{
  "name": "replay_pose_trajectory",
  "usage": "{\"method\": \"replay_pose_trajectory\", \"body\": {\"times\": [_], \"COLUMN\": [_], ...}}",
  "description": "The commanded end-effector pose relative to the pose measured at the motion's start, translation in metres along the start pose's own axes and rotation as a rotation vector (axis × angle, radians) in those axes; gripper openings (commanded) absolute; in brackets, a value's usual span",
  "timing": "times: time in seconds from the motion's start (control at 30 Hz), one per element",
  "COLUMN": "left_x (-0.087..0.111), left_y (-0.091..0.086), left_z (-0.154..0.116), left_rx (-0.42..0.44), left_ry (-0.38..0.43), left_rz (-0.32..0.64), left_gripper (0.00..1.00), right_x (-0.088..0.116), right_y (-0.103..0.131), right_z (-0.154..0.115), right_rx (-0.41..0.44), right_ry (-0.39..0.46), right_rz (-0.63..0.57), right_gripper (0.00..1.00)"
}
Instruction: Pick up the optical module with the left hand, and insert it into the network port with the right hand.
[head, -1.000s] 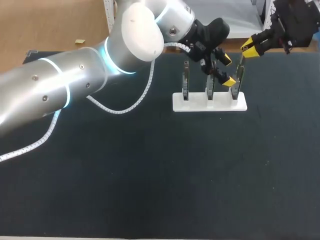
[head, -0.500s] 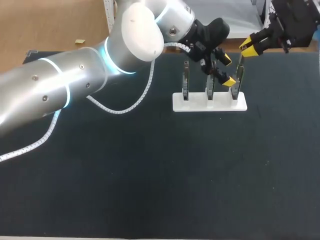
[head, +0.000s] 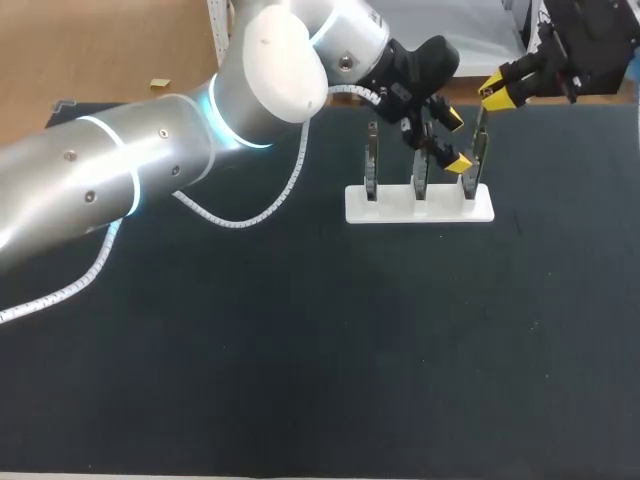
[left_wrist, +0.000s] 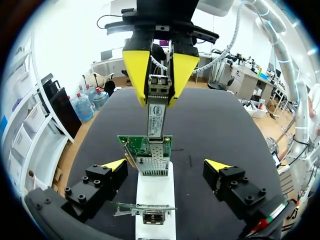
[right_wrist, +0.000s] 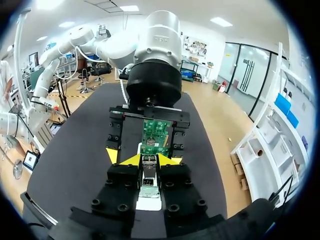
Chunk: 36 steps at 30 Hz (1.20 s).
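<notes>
The optical module (left_wrist: 156, 114), a slim metal bar with a white label, is held by my right gripper (left_wrist: 159, 98), which is shut on it. In the right wrist view the module (right_wrist: 148, 179) sits between the yellow fingertips (right_wrist: 168, 160), aimed at a green network card (right_wrist: 156, 134). From the left wrist, the module's tip hangs just above that card (left_wrist: 146, 146) and its metal port cage (left_wrist: 152, 164). My left gripper (left_wrist: 166, 165) is open, one finger either side of the card without touching it. Seen from the head camera, the left gripper (head: 457, 141) is over the white card stand (head: 420, 207) and the right gripper (head: 497, 95) is just behind its right end.
Three network cards stand upright in the white stand on the dark table mat (head: 300, 350). A second card (left_wrist: 145, 211) stands close under my left wrist. My left arm (head: 150, 170) stretches across the table's left half.
My right gripper, holding the module, has edged slightly up and to the left in the head view. The left arm has stayed still.
</notes>
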<state>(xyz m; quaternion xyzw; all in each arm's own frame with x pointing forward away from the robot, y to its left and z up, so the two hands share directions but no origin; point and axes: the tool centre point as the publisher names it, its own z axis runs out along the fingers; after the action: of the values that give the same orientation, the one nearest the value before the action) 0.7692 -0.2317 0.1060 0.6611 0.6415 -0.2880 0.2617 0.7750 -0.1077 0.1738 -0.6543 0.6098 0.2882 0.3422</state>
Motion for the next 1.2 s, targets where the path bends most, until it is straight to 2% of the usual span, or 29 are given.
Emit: {"method": "replay_pose_trajectory", "body": {"times": [0.03,0.83,1.2], "left_x": [-0.002,-0.002,-0.002], "left_y": [0.002,0.002,0.002], "left_z": [0.0,0.0,0.0], "left_rx": [0.003,0.003,0.003], "left_ry": [0.007,0.007,0.007], "left_rz": [-0.003,-0.003,-0.003], "left_gripper": [1.0,1.0,1.0], "right_x": [0.001,0.013,0.004], "right_y": [0.004,0.008,0.004], "right_z": [0.0,0.007,0.0], "right_rx": [0.009,-0.008,0.015], "right_ry": [0.013,0.042,0.028], "right_rz": [-0.003,0.014,-0.014], "right_gripper": [0.0,0.0,0.0]}}
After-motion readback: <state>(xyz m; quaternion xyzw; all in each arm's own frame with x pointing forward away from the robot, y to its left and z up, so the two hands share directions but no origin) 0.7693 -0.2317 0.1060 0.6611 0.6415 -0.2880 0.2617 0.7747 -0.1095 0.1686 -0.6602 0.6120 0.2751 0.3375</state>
